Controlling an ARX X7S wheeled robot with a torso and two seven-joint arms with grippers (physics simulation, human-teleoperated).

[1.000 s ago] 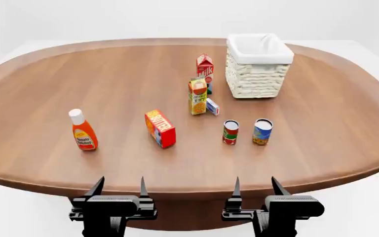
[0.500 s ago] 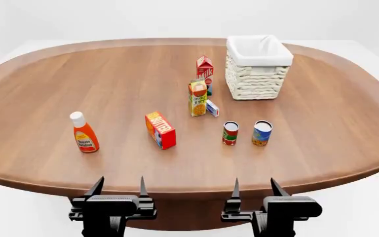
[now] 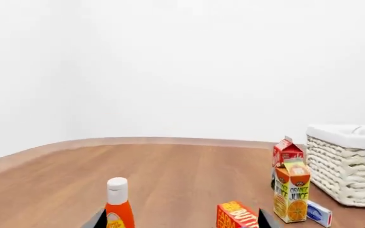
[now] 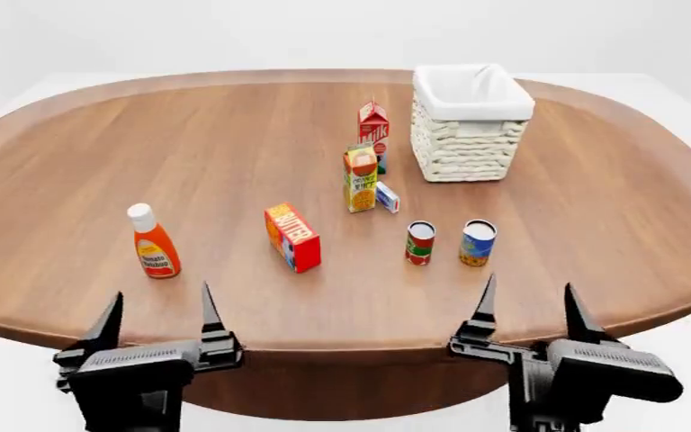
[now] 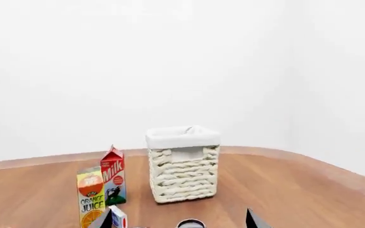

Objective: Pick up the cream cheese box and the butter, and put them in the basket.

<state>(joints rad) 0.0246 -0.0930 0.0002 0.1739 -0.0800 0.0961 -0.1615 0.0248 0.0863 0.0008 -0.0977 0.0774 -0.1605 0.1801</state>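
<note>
The cream cheese box point(image 4: 387, 196) is a small white and blue box standing right beside the orange juice carton point(image 4: 360, 177); it also shows in both wrist views point(image 3: 319, 213) point(image 5: 118, 218). Mid-table stands the butter point(image 4: 292, 236), a red-orange box with yellow lettering point(image 3: 236, 216). At the far right of the table is the white wicker basket point(image 4: 466, 148) point(image 3: 344, 175) point(image 5: 182, 173). My left gripper point(image 4: 161, 297) point(image 3: 181, 221) and right gripper point(image 4: 528, 286) point(image 5: 179, 219) hover at the table's near edge. Both are open and hold nothing.
A ketchup bottle point(image 4: 154, 241) stands left of the butter. A milk carton point(image 4: 373, 126) is behind the juice carton. Two cans point(image 4: 420, 242) point(image 4: 478, 241) stand side by side in front of the cream cheese box. The round wooden table's edge point(image 4: 345, 337) runs just ahead of both grippers.
Both grippers have risen and spread apart, the left one leftward and the right one rightward. Their fingertips now overlap the table's near edge. The objects have not moved.
</note>
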